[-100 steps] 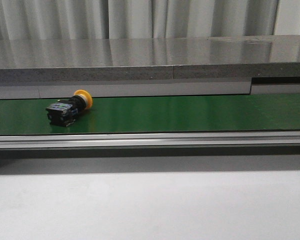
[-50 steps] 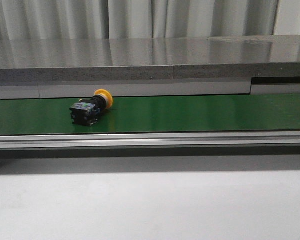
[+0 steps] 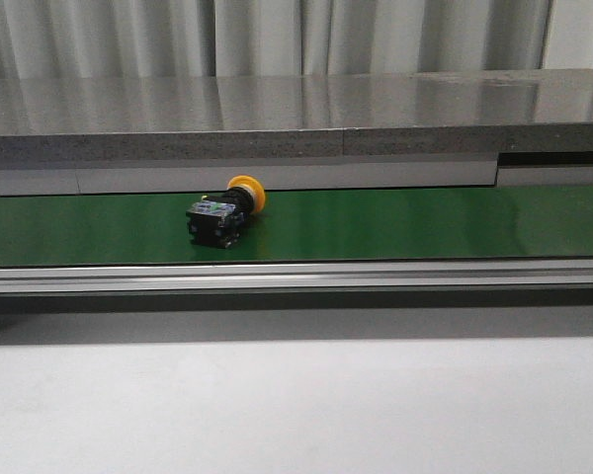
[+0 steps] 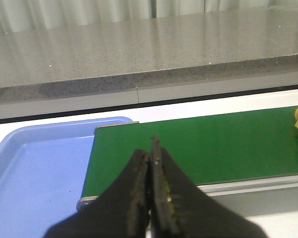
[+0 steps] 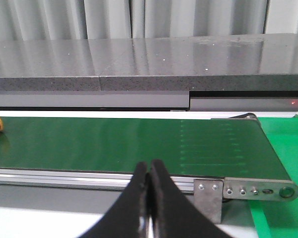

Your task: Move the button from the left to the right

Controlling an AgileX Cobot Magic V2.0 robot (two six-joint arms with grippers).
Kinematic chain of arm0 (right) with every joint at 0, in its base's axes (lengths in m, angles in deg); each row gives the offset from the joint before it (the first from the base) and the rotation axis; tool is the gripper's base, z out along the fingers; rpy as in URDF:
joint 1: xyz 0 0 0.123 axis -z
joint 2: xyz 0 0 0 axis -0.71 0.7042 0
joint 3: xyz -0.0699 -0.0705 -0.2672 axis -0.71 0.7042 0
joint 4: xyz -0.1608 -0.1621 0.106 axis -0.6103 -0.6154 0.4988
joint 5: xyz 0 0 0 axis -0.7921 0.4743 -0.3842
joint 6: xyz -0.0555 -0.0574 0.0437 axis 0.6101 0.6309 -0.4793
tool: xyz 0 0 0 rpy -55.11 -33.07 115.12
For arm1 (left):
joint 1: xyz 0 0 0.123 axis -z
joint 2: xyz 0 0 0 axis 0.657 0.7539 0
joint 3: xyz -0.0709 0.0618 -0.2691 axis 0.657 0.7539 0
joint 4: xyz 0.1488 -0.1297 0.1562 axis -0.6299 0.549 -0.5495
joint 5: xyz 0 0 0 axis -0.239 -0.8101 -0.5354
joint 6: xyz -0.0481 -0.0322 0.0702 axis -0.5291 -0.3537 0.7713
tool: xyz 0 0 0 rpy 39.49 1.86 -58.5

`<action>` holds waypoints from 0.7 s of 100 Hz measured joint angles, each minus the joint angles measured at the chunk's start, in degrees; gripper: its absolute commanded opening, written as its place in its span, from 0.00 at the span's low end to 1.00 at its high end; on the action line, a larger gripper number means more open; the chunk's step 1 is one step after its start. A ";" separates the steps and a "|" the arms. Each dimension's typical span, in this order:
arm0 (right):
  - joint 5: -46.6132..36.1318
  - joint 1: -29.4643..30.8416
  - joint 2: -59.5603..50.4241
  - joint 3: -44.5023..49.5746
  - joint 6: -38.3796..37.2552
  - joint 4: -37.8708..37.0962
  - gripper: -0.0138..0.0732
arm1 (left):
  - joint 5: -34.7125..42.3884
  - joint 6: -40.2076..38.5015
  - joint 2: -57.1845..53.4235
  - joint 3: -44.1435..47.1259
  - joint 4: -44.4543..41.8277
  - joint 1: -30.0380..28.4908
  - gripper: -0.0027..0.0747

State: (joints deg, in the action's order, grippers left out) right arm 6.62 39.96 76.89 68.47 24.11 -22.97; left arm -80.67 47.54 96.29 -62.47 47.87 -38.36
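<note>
Button (image 3: 225, 210) lies alone on belt (image 3: 395, 222) — open above; ledge (image 3: 277, 128) behind.

On my front feed, the small push-button switch with the round yellow-orange cap and black blocky body (image 3: 225, 211) has travelled rightward along the long green conveyor belt (image 3: 405, 223). A second ago I had it near the belt's left part; half a second ago it was further along; now it sits left of the middle. Its pose looks unchanged to me: on its side, cap toward the far edge.
</note>
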 measured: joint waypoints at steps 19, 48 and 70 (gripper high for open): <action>2.98 0.00 0.86 -6.01 0.00 2.28 0.08 | 0.00 0.00 0.00 0.00 0.00 0.00 0.01; 18.72 0.00 16.58 -21.01 0.00 2.91 0.08 | 0.00 0.00 0.00 0.00 0.00 0.00 0.01; 26.83 0.00 32.72 -31.98 0.00 2.99 0.08 | 0.00 0.00 0.00 0.00 0.00 0.00 0.01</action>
State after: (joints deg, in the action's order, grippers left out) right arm 33.45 39.96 109.61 36.49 24.11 -19.98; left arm -80.67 47.54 96.29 -62.47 47.87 -38.36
